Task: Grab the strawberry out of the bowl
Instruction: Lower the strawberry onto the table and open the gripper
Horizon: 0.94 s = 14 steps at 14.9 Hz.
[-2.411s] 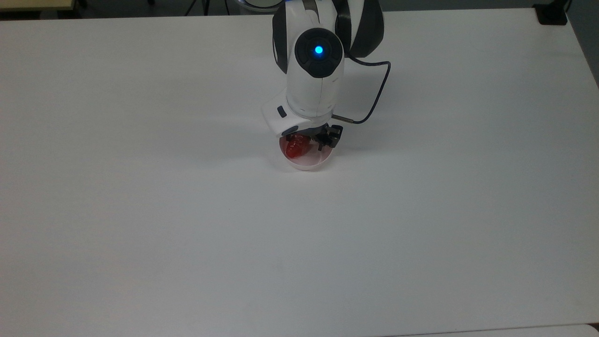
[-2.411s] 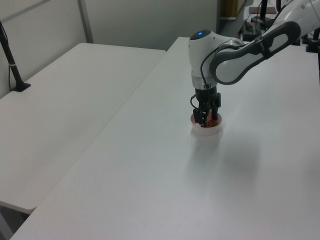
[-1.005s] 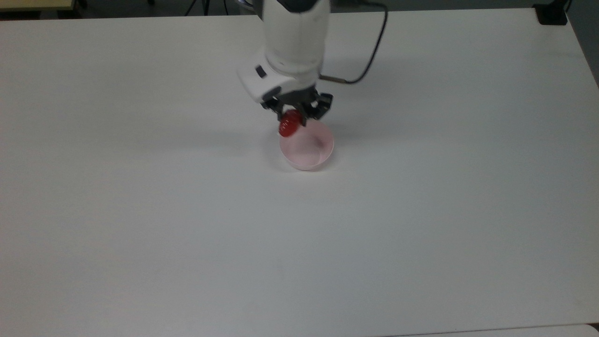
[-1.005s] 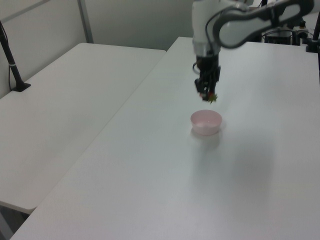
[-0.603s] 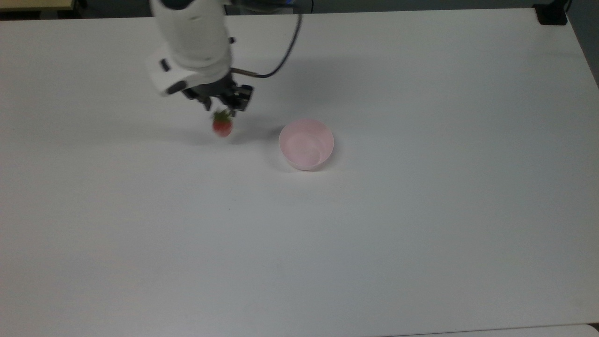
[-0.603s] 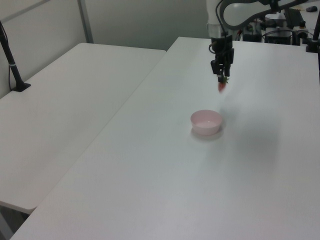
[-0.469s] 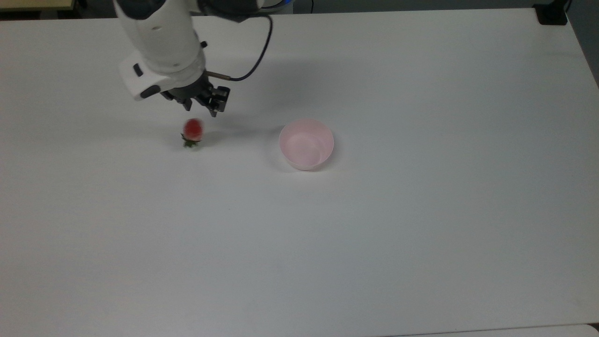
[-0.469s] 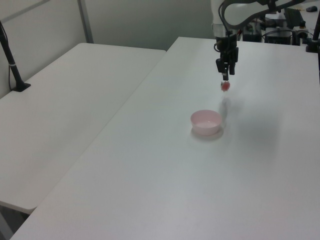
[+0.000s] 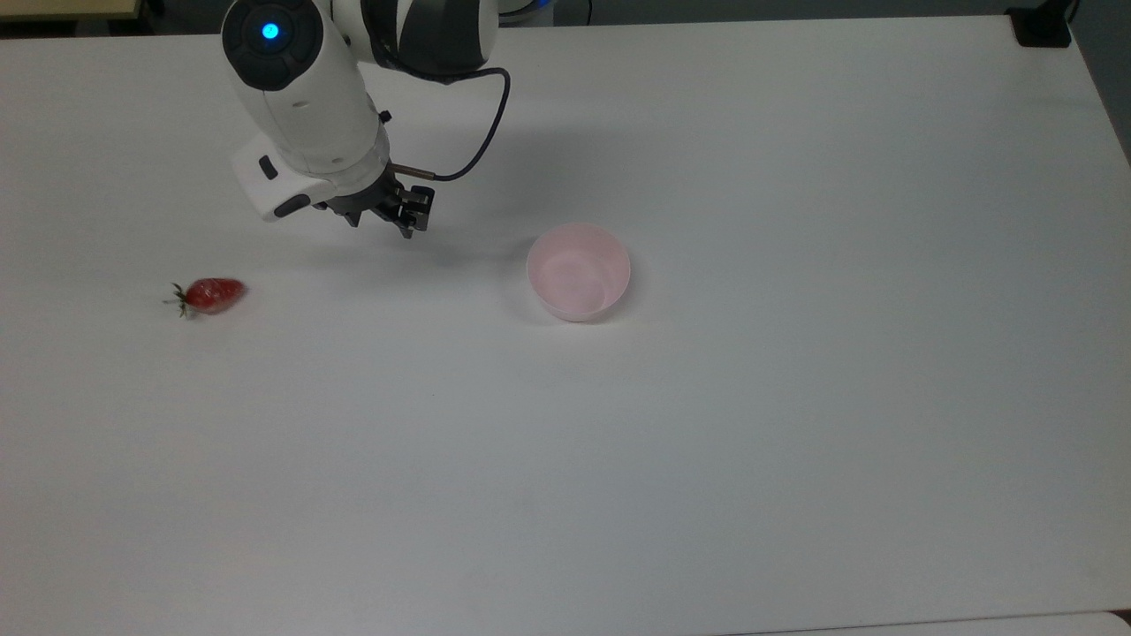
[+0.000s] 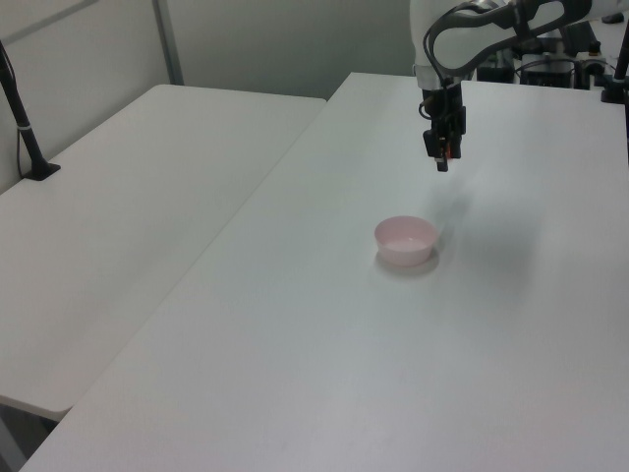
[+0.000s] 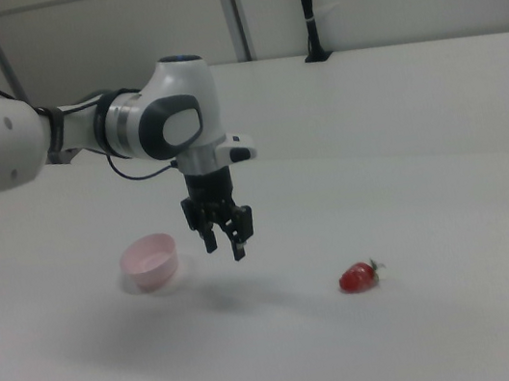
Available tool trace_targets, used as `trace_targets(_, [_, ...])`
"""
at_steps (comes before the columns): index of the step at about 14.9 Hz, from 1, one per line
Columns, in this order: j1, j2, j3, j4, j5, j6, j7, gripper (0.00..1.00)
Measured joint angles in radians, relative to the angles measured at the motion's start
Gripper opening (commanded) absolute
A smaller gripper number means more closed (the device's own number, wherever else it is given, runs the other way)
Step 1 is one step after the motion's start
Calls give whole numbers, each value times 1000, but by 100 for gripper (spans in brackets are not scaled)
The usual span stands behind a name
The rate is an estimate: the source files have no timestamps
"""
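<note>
The strawberry (image 9: 210,294) lies on its side on the white table, stem toward the top view's left, far left of the bowl. In the right view the strawberry (image 11: 358,277) rests to the right of the arm. The pale pink bowl (image 9: 576,309) stands upright with nothing in it, also seen as the bowl (image 10: 403,254) and the bowl (image 11: 156,275). My gripper (image 9: 380,223) hangs above the table between bowl and strawberry, open with nothing between its fingers. The open gripper (image 11: 225,249) shows plainly in the right view, and the gripper (image 10: 441,157) hovers beyond the bowl in the left view.
A black cable (image 9: 477,146) loops off the wrist. A black block (image 9: 1043,26) sits at the table's far right corner in the top view. A second white table (image 10: 118,216) with a black post (image 10: 25,118) stands at the left view's left.
The gripper lifted the strawberry out of the bowl, swung to the top view's left and opened. The strawberry dropped and rolled further left onto the table.
</note>
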Motion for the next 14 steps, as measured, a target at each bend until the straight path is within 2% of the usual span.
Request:
trace_targets(2, [20, -18, 1, 17, 0, 0, 0, 100])
trace_targets(6, [94, -125, 1, 36, -6, 0, 1, 100])
trace_targets(11, [94, -255, 1, 35, -8, -42, 1, 100])
trace_targets(14, [92, -275, 1, 30, -14, -65, 1, 100])
